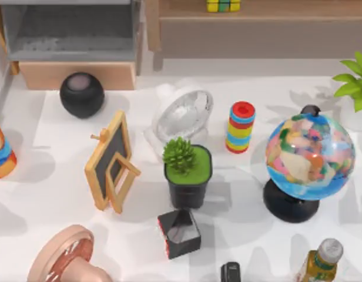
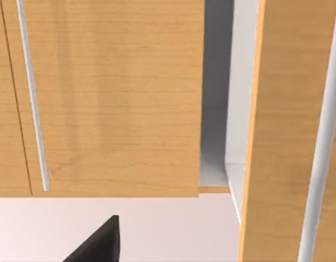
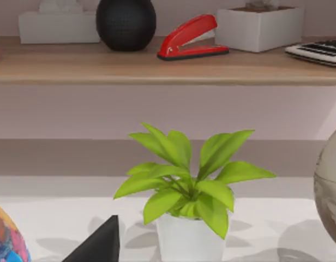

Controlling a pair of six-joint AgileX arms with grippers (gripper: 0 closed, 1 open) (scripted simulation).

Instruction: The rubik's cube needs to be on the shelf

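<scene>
The rubik's cube (image 1: pixel 223 5), with yellow and green tiles, rests on the flat board of the light-brown shelf (image 1: pixel 257 29) at the back of the table, right of centre. Nothing touches it. A dark part of my left gripper (image 2: pixel 97 244) shows in the left wrist view, in front of wooden cabinet panels. A dark part of my right gripper (image 3: pixel 97 244) shows in the right wrist view, facing a leafy plant.
The table holds a grey-lined wooden box (image 1: pixel 69 35), black sphere (image 1: pixel 81 94), small chalkboard (image 1: pixel 110 161), succulent pot (image 1: pixel 187 173), rainbow-striped cylinder (image 1: pixel 241 126), globe (image 1: pixel 307 158), black box with red side (image 1: pixel 179 233), bottle (image 1: pixel 319 261) and leafy plant (image 3: pixel 190 191). A red stapler (image 3: pixel 190 38) lies on a wooden board.
</scene>
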